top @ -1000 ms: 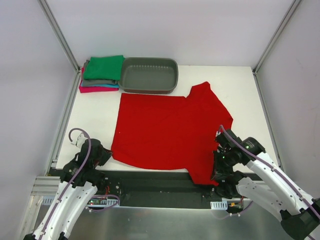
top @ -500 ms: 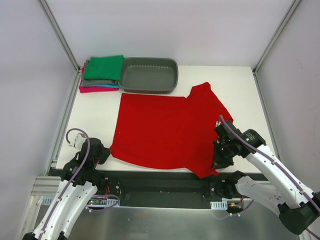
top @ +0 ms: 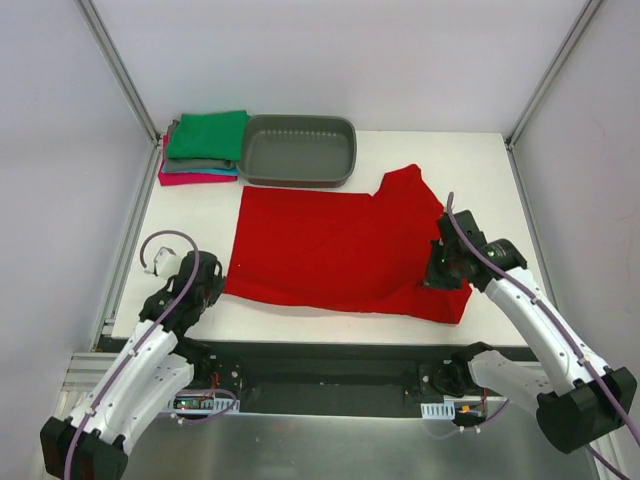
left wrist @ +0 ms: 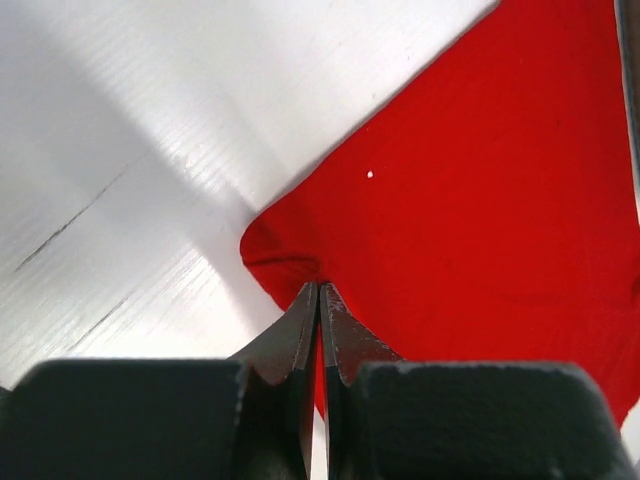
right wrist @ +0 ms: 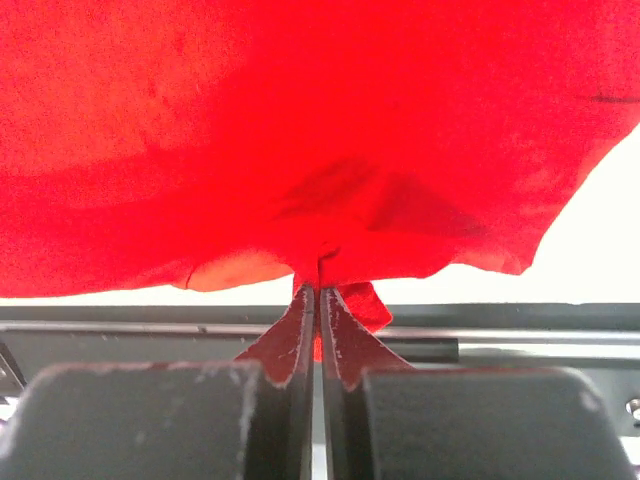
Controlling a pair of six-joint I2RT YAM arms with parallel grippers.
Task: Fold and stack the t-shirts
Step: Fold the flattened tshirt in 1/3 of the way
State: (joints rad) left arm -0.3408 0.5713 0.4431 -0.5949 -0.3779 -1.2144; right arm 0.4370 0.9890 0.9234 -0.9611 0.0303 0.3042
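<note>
red t-shirt (top: 320, 250) lies spread on the table (top: 190, 230) just in front of the grey tub (top: 298, 150), on the arms' side. left gripper (left wrist: 319, 288): jaws pressed together, pinching the shirt's corner, front-left of the tub. right gripper (right wrist: 318, 285): jaws closed tight on bunched hem, front-right of the tub, cloth raised there. folded t-shirts (top: 205, 145), green on top, stacked just beside the tub's left end.
</note>
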